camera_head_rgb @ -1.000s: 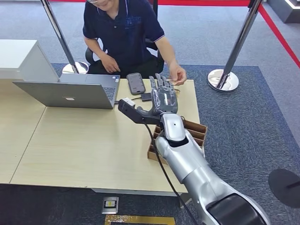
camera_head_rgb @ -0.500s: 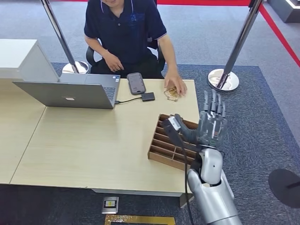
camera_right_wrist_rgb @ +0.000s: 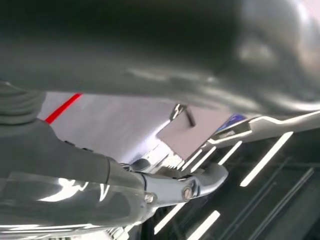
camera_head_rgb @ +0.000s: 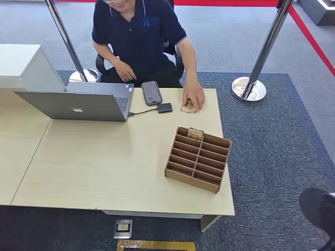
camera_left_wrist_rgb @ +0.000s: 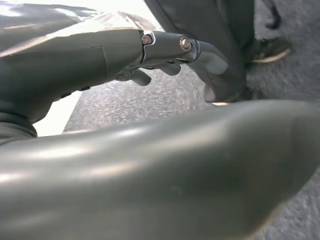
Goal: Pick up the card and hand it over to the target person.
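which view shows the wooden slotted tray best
The head view: the wooden slotted tray sits whole on the table, with a card in its far row. The left wrist view looks past the left hand at carpet, and the right wrist view past the right hand at the room; neither includes the tray.
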Controlling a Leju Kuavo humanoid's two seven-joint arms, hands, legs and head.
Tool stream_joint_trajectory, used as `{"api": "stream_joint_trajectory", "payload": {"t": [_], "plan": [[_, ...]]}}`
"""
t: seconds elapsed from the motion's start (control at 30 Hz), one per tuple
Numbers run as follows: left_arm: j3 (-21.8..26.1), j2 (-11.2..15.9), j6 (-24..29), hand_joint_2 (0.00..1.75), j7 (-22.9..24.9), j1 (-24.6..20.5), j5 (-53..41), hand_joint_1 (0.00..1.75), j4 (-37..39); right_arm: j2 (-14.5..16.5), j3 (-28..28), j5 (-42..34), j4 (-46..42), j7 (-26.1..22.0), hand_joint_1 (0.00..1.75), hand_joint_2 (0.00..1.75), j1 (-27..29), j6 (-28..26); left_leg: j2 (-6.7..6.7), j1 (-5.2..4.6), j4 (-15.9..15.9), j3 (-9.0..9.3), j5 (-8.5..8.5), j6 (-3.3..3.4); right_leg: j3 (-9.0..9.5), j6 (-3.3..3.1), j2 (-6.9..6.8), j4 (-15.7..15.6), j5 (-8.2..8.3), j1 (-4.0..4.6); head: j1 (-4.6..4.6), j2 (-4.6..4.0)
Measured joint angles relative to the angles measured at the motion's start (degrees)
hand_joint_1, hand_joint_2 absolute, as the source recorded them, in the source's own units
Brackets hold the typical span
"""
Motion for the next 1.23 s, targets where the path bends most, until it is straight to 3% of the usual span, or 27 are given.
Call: {"api": "stream_joint_trajectory", "payload": {"t": [0.13,0.17,0.33,0.4,0.5,0.53,0.7,0.83,0.97,1.0,1.03,1.07,1.13,1.17,1.2,1.23], "plan": [[3.06,-0.03,-1.23,0.0,-2.28,-0.33,3.36,0.0,-0.02,-9.04,-9.7,8.09,30.65,8.67,0.0,0.0,-5.19,-0.04,0.08,0.04,-0.02,0.06,-0.01,0.0,0.09,0.01,0.1,-0.1,0.05,0.1,0.0,0.0],[3.85,-0.02,-1.4,0.0,-2.95,-0.42,4.24,0.0,-0.02,-10.06,-11.25,9.5,35.37,10.15,0.0,0.0,-5.89,-0.04,0.12,0.04,-0.04,0.04,0.01,0.01,0.08,0.02,0.12,-0.14,0.09,0.11,0.0,0.0],[4.29,0.02,-0.82,0.0,-4.29,-0.48,4.64,0.0,0.07,-10.62,-10.62,17.74,50.22,29.46,0.0,0.0,-6.66,3.46,0.37,-0.01,0.11,-0.01,-0.11,-0.01,-0.16,-0.01,0.37,0.11,0.03,0.1,0.0,0.0],[3.82,0.09,-0.81,0.0,-4.21,-0.44,4.08,0.0,0.11,-9.34,-11.63,16.93,51.35,33.01,0.0,0.0,-6.72,5.88,0.42,0.01,0.11,-0.01,-0.12,-0.03,-0.2,-0.03,0.42,0.17,0.02,0.06,0.0,0.0],[2.81,0.3,-1.18,1.31,-3.89,-0.36,2.94,0.0,0.16,-6.13,-12.25,15.95,52.4,40.51,0.0,0.0,-6.57,13.58,0.47,0.05,0.13,-0.05,-0.1,-0.06,-0.3,-0.06,0.44,0.29,0.0,0.02,0.0,0.0],[2.62,0.38,-1.3,1.75,-3.77,-0.34,2.72,0.0,0.17,-5.1,-11.47,16.32,52.43,40.99,0.0,0.0,-6.44,15.31,0.5,0.06,0.12,-0.07,-0.08,-0.08,-0.34,-0.09,0.45,0.31,0.0,0.03,0.0,0.0],[2.16,0.54,-1.56,1.75,-3.68,-0.31,2.21,0.0,0.23,-3.96,-9.9,17.27,52.69,40.51,0.0,0.0,-6.3,17.87,0.52,0.1,0.12,-0.09,-0.04,-0.13,-0.36,-0.11,0.47,0.39,-0.01,0.04,0.0,0.0],[0.19,0.98,-2.61,1.75,-3.35,-0.06,-0.1,0.0,0.24,-3.85,-6.41,20.25,52.5,36.38,0.0,0.0,-6.25,20.05,0.52,0.05,0.13,-0.13,-0.01,-0.1,-0.39,-0.07,0.46,0.41,0.0,0.02,0.0,0.0],[-0.14,1.05,-2.88,1.75,-3.96,-0.07,-0.49,0.0,0.2,-4.03,-4.41,21.59,52.56,31.49,0.0,1.75,-6.58,20.49,0.54,0.02,0.13,-0.11,-0.03,-0.12,-0.36,-0.07,0.5,0.41,0.0,0.03,0.0,0.0],[-0.16,1.0,-2.83,1.75,-4.09,-0.08,-0.52,0.0,0.2,-4.21,-3.98,21.96,52.63,31.02,0.0,1.75,-6.62,20.73,0.53,-0.01,0.12,-0.1,-0.03,-0.12,-0.35,-0.07,0.49,0.41,-0.01,0.03,0.0,0.0],[-11.17,2.72,-7.31,1.75,-4.16,-0.08,16.89,0.0,1.1,-5.04,12.25,5.0,53.85,31.03,0.0,1.75,-6.61,23.87,0.51,-0.04,0.12,-0.08,-0.04,-0.12,-0.33,-0.07,0.48,0.41,-0.02,0.04,0.0,0.0],[-16.79,2.65,-7.24,1.75,-4.2,-0.1,28.9,0.0,1.14,-5.13,22.88,-6.74,53.84,31.31,0.0,1.75,-6.57,24.1,0.51,-0.07,0.12,-0.09,-0.04,-0.12,-0.34,-0.08,0.48,0.4,-0.01,0.04,0.0,0.0],[-14.86,2.43,-7.21,1.75,-4.06,-0.18,33.07,0.0,0.95,-5.14,26.74,-12.01,53.75,32.4,0.0,1.75,-6.37,24.38,0.5,-0.09,0.1,-0.06,-0.04,-0.12,-0.33,-0.08,0.46,0.39,-0.02,0.02,0.0,0.0],[-2.87,0.58,-2.63,1.75,-3.99,-0.23,15.02,0.0,0.05,-4.44,11.51,4.76,52.58,32.82,0.0,1.75,-6.26,21.58,0.51,-0.09,0.1,-0.08,-0.03,-0.12,-0.34,-0.08,0.46,0.39,-0.01,0.02,0.0,0.0],[3.75,0.55,-2.6,1.75,-3.85,-0.26,2.38,0.0,0.02,-4.38,1.75,16.21,52.64,33.28,0.0,1.75,-6.17,21.67,0.5,-0.08,0.1,-0.07,-0.04,-0.12,-0.33,-0.08,0.45,0.39,-0.02,0.02,0.0,0.0],[3.77,0.61,-2.49,1.75,-3.78,-0.29,-3.05,0.0,0.15,-4.35,-0.86,20.41,52.71,33.46,0.0,1.75,-6.15,21.7,0.51,-0.08,0.1,-0.08,-0.03,-0.12,-0.35,-0.08,0.44,0.39,-0.02,0.02,0.0,0.0]]}}
